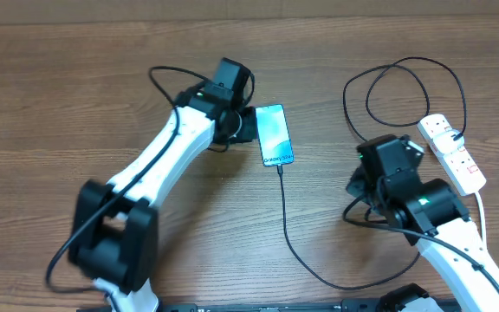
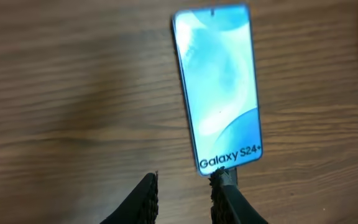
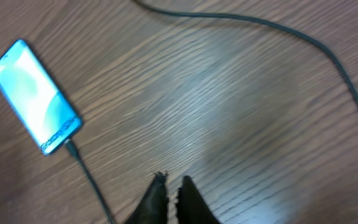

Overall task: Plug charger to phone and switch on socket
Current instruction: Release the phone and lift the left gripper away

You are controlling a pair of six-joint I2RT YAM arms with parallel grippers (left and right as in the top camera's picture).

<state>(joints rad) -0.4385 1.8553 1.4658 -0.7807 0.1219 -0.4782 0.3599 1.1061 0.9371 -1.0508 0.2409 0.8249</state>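
Note:
The phone (image 1: pixel 275 134) lies flat at mid-table, screen lit, "Galaxy S24+" at its near end. The charger (image 1: pixel 288 225), a thin black cable, is plugged into that end, curves along the table front and loops back to the white socket (image 1: pixel 454 154) at the right. In the left wrist view my left gripper (image 2: pixel 184 182) stands slightly open over bare wood, and its right finger (image 2: pixel 227 196) overlaps the phone (image 2: pixel 219 87) at the connector. My right gripper (image 3: pixel 173 182) is shut on nothing, hovering right of the charger (image 3: pixel 86 174) and the phone (image 3: pixel 36 96).
The socket's thick white cord (image 1: pixel 480 217) runs down the right side past my right arm (image 1: pixel 423 208). A loop of the black cable (image 1: pixel 405 87) lies behind the right arm. My left arm (image 1: pixel 171 147) stretches across the left half of the wooden table (image 1: pixel 59 87).

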